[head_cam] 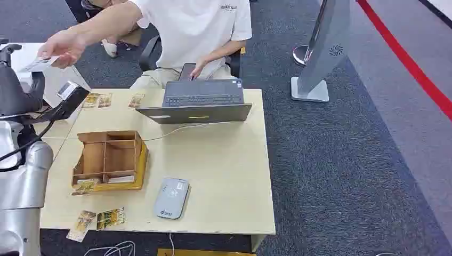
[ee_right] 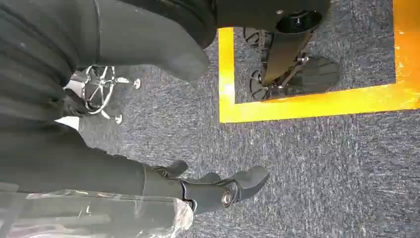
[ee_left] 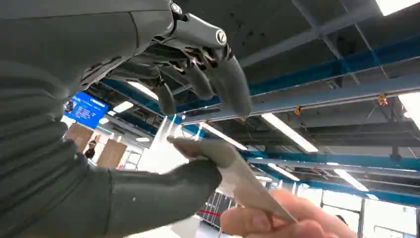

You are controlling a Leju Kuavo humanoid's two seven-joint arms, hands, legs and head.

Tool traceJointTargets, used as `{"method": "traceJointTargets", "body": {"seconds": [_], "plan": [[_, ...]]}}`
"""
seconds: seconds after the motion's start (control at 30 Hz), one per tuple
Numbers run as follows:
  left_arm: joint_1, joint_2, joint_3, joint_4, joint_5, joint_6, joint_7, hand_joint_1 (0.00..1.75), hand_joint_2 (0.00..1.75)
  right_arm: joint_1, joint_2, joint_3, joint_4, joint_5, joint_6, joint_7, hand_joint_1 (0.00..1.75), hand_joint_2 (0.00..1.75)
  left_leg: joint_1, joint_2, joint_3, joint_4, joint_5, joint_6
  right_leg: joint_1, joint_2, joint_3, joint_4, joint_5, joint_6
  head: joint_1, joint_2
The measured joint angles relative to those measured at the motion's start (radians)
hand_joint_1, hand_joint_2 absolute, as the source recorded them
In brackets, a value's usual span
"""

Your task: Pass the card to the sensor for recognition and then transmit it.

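One card [ee_left: 233, 171] rests on the left robot hand [ee_left: 163, 144] thumb, a person's fingers [ee_left: 277, 220] pinching its far end; fingers curled above. Right robot hand [ee_right: 198, 186] hangs spread over carpet

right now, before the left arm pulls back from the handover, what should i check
1. Person's hand grips the card: ok.
2. Left hand fingers off the card: ok, curled above it.
3. Thumb off the card: not yet.
4. Right hand holds nothing: ok.
5. Sensor uncovered on the table: ok.
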Motion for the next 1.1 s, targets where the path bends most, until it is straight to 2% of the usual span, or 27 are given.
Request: {"method": "traceJointTargets", "body": {"seconds": [0.37,0.63,0.9,1.1], "plan": [[-0.002,-0.003,-0.025,0.025,-0.001,-0.006,-0.005,1.75,1.75,0.001,0.000,-0.002,0.000,-0.005,-0.001,-0.003,0.00,1.75,0.000,0.000,0.000,0.000,0.000,0.000,0.000,0.000,-0.001,0.000,0.000,0.000,0.000,0.000],[0.019,-0.035,-0.068,0.014,0.018,0.002,-0.006,1.75,1.75,0.005,0.000,-0.004,0.000,-0.015,-0.003,-0.005,0.00,1.75,0.000,0.000,-0.001,0.000,0.000,0.000,0.000,0.000,0.000,0.000,0.000,0.000,0.000,0.000],[0.180,-0.097,-0.144,-0.218,0.071,0.018,-0.026,1.75,1.75,0.019,0.000,-0.009,0.000,-0.031,-0.014,-0.014,0.00,1.75,-0.001,0.001,-0.002,0.000,-0.002,0.002,-0.001,0.001,-0.001,-0.001,-0.001,0.001,0.001,0.000],[0.215,-0.108,-0.158,-0.294,0.072,0.017,-0.026,1.75,1.75,0.023,0.000,-0.012,0.000,-0.033,-0.014,-0.015,0.00,1.75,0.000,0.001,-0.002,0.000,-0.002,0.002,0.000,0.001,-0.002,-0.001,0.000,0.001,0.001,0.000]]}}
